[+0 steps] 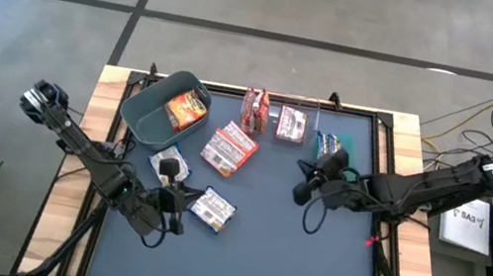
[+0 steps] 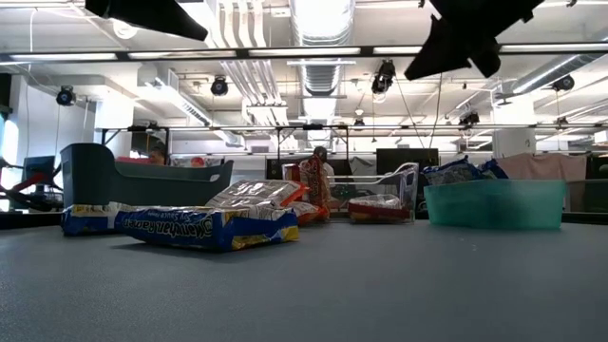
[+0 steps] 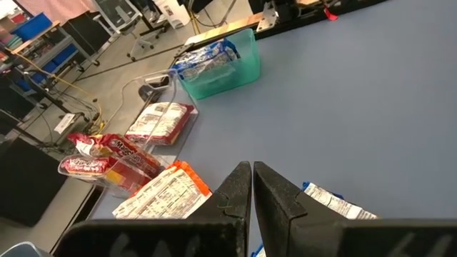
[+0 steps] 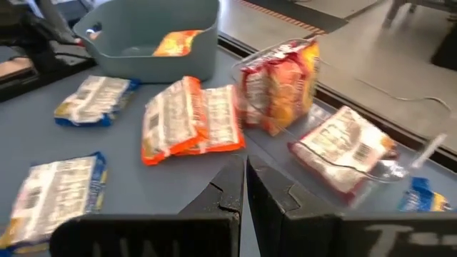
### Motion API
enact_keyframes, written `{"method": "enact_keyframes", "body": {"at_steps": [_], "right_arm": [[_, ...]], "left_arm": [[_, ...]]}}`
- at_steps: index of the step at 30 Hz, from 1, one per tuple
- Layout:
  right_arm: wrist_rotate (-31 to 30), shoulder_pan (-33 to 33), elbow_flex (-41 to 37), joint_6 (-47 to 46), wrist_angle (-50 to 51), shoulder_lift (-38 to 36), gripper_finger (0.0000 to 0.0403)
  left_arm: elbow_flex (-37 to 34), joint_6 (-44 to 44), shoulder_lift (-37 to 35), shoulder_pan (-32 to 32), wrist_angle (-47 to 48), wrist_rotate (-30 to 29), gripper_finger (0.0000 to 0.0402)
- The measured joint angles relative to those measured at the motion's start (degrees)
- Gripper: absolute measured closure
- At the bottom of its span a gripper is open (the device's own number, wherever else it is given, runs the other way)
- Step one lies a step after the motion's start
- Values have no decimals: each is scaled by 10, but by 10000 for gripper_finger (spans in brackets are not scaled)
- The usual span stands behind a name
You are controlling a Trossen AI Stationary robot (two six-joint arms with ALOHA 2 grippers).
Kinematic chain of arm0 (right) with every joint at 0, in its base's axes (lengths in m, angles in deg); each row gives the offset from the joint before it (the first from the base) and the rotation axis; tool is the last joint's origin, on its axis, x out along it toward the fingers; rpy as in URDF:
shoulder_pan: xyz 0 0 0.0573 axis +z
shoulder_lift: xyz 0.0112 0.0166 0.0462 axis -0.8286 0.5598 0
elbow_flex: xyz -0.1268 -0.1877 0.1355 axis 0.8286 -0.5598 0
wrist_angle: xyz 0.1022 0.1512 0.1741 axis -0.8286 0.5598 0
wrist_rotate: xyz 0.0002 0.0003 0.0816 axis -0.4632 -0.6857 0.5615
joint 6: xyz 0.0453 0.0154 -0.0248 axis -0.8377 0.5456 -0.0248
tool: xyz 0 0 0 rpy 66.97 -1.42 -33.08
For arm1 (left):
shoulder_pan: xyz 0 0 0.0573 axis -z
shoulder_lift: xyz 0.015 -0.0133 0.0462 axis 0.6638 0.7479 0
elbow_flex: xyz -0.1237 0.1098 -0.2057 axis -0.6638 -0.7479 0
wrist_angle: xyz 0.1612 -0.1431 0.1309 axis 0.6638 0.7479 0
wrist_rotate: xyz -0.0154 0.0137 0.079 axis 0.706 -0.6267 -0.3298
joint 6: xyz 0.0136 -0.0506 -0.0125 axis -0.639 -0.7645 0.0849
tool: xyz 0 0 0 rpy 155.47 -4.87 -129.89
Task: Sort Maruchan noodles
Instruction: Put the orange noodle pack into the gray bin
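Grey plastic bin (image 1: 153, 107) at upper left of the high view holds one orange-red noodle packet (image 1: 186, 108). Below it, the left hand (image 1: 178, 199), fingers together and empty, hovers between two blue-and-white packets (image 1: 169, 163) (image 1: 213, 209) lying loose on the blue surface (image 1: 285, 265). At centre, two orange-red packets (image 1: 229, 148) also lie loose. Maroon-and-white packets (image 1: 255, 107) sit in the clear bin (image 1: 291, 125); blue-and-white ones (image 1: 329, 144) fill the green bin (image 1: 356, 141). The right hand (image 1: 305, 180), closed on nothing, hangs beside it. Sorting seems partly done; four packets remain.
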Motion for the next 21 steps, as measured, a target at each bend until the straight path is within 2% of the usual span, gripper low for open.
{"method": "enact_keyframes", "body": {"at_steps": [21], "right_arm": [[11,0,0,15,-70,1,394]], "left_arm": [[0,43,21,-9,0,0,402]]}}
